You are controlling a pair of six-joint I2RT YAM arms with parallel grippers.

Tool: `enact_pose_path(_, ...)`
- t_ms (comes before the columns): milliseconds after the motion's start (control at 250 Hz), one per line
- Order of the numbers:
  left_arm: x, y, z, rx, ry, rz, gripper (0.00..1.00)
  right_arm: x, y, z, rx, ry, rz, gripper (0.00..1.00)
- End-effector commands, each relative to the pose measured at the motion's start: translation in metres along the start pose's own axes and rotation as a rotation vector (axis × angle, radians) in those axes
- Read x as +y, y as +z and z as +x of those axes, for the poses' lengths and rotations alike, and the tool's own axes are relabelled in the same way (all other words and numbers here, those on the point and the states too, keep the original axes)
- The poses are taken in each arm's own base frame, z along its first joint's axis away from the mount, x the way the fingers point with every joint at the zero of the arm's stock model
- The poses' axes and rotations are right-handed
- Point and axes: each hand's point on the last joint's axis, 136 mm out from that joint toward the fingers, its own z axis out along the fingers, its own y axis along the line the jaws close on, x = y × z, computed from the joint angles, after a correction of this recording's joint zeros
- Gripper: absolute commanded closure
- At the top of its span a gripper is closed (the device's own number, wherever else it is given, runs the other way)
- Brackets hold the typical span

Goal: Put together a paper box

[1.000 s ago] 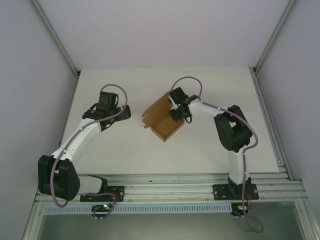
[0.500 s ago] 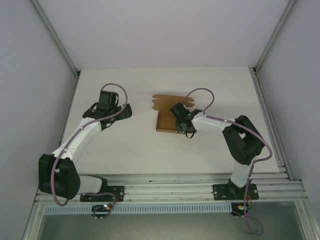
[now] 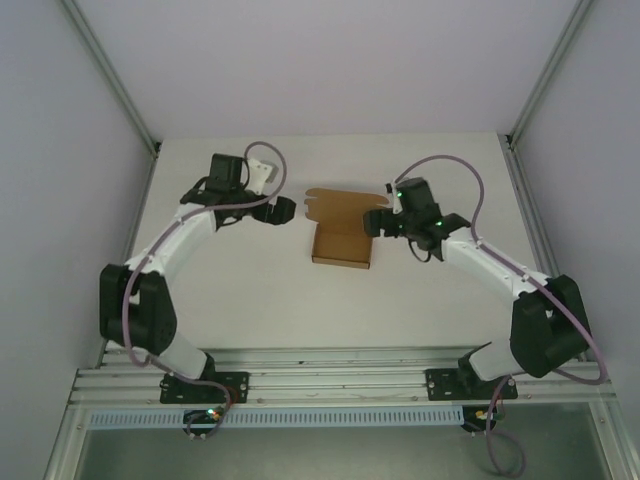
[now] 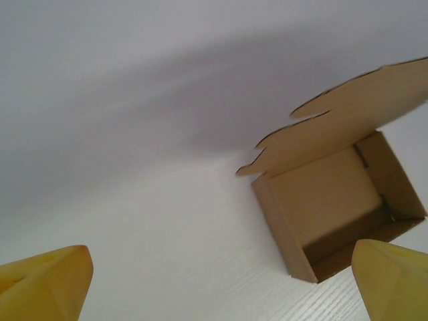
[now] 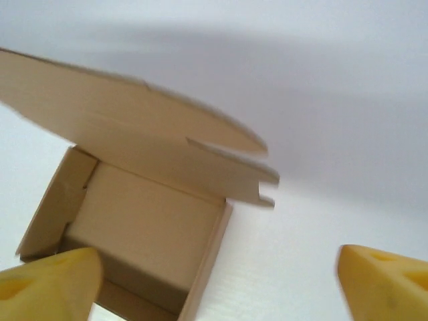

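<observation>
A shallow rectangular box of plain brown cardboard [image 3: 341, 247] is seen lying open near the middle of the white desk [image 3: 250, 290], its lid flap [image 3: 338, 203] laid back toward 12 o'clock. The left gripper [image 3: 286, 212] is held at the box's 10 o'clock, the right gripper [image 3: 373, 222] just beside its 2 o'clock corner — both are spread wide, nothing pinched.

The shallow brown cardboard paper box [image 3: 342, 247] stands near the middle of the flat white table [image 3: 250, 290]. Its lid flap [image 3: 338, 203] lies out behind it. The left gripper [image 3: 283, 211] is near the flap's left end, and the right gripper [image 3: 375, 222] is just beside the box's right wall.
</observation>
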Motion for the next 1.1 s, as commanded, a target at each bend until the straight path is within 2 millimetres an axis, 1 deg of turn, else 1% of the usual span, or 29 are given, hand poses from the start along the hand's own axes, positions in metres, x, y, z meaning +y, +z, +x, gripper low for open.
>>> enact_pose_path(0,-0.029,0.014,-0.001,0.048,0.228,0.201,0.0,0.038,-0.004,-0.016,-0.037,-0.371,-0.267,0.01)
enact_pose_path(60,-0.03,0.026,0.001,0.093,0.277,0.218,0.0,0.039,-0.001,-0.02,-0.026,-0.41,-0.304,0.01)
enact_pose_path(152,-0.026,0.044,-0.002,0.141,0.304,0.218,0.0,0.033,0.004,-0.029,-0.021,-0.382,-0.347,0.01)
enact_pose_path(204,-0.025,0.052,-0.005,0.156,0.307,0.234,0.0,0.029,0.008,-0.033,-0.023,-0.373,-0.362,0.04)
enact_pose_path(268,-0.029,0.059,-0.005,0.178,0.322,0.271,0.0,0.027,0.014,-0.033,-0.003,-0.375,-0.381,0.06)
enact_pose_path(335,-0.034,0.066,-0.003,0.208,0.343,0.304,0.01,0.026,0.021,-0.03,0.033,-0.375,-0.392,0.13)
enact_pose_path(383,-0.039,0.069,0.001,0.235,0.362,0.322,0.04,0.025,0.026,-0.026,0.065,-0.369,-0.392,0.16)
enact_pose_path(427,-0.042,0.071,0.003,0.252,0.386,0.325,0.08,0.021,0.03,-0.024,0.089,-0.364,-0.374,0.21)
enact_pose_path(467,-0.043,0.073,0.005,0.265,0.402,0.323,0.14,0.019,0.032,-0.022,0.104,-0.364,-0.361,0.23)
enact_pose_path(491,-0.042,0.073,0.006,0.27,0.412,0.321,0.18,0.017,0.033,-0.021,0.108,-0.364,-0.352,0.24)
enact_pose_path(543,-0.039,0.075,0.006,0.276,0.422,0.306,0.24,0.014,0.035,-0.019,0.113,-0.362,-0.339,0.3)
enact_pose_path(547,-0.045,0.076,0.007,0.278,0.43,0.312,0.25,0.014,0.035,-0.019,0.112,-0.362,-0.339,0.31)
enact_pose_path(555,-0.049,0.077,0.008,0.281,0.439,0.316,0.26,0.014,0.035,-0.019,0.114,-0.364,-0.337,0.31)
enact_pose_path(615,-0.05,0.079,0.008,0.285,0.452,0.308,0.29,0.011,0.036,-0.016,0.132,-0.364,-0.328,0.33)
enact_pose_path(723,-0.049,0.081,0.006,0.295,0.455,0.304,0.42,0.007,0.039,-0.01,0.168,-0.365,-0.311,0.36)
enact_pose_path(823,-0.049,0.081,0.005,0.307,0.452,0.304,0.5,0.004,0.043,-0.009,0.18,-0.37,-0.3,0.47)
enact_pose_path(867,-0.049,0.082,0.007,0.32,0.457,0.302,0.51,0.002,0.044,-0.01,0.188,-0.369,-0.29,0.52)
enact_pose_path(935,-0.048,0.085,0.009,0.338,0.461,0.291,0.59,0.001,0.045,-0.01,0.204,-0.374,-0.283,0.53)
enact_pose_path(982,-0.047,0.085,0.012,0.35,0.467,0.289,0.59,0.0,0.044,-0.011,0.204,-0.388,-0.279,0.52)
enact_pose_path(1010,-0.048,0.085,0.014,0.356,0.473,0.291,0.61,-0.002,0.043,-0.006,0.229,-0.39,-0.275,0.52)
enact_pose_path(1094,-0.05,0.082,0.015,0.358,0.484,0.305,0.61,-0.004,0.04,-0.002,0.247,-0.407,-0.273,0.51)
